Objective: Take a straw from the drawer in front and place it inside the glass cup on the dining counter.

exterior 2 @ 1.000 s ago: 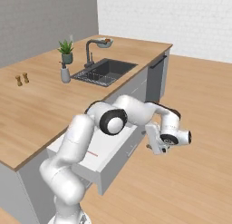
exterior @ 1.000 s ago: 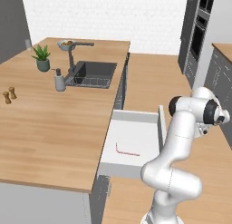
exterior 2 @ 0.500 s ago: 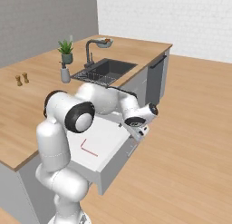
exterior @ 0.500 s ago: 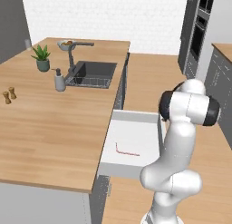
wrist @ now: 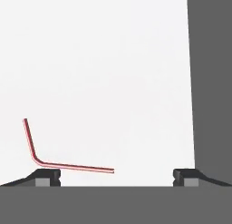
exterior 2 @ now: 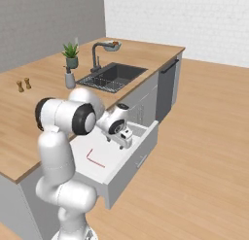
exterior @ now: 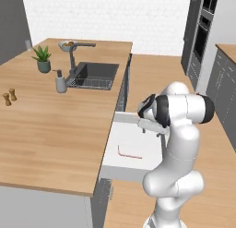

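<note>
Surface: light-wood counter (exterior: 55, 135), sink (exterior: 94, 75) | drawer (exterior: 133, 165) pulled out, straw (exterior: 129, 153) flat on its white floor | gripper (wrist: 116, 175) fingers spread, empty, over the drawer | change: arm has swung inward above the drawer.

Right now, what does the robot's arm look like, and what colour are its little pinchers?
The arm is smooth, round and white, built from fat tube-like segments with dark grey bands at the joints. No cables or markings show. Its gripper has two small dark grey jaws with blocky, stepped tips.
</note>
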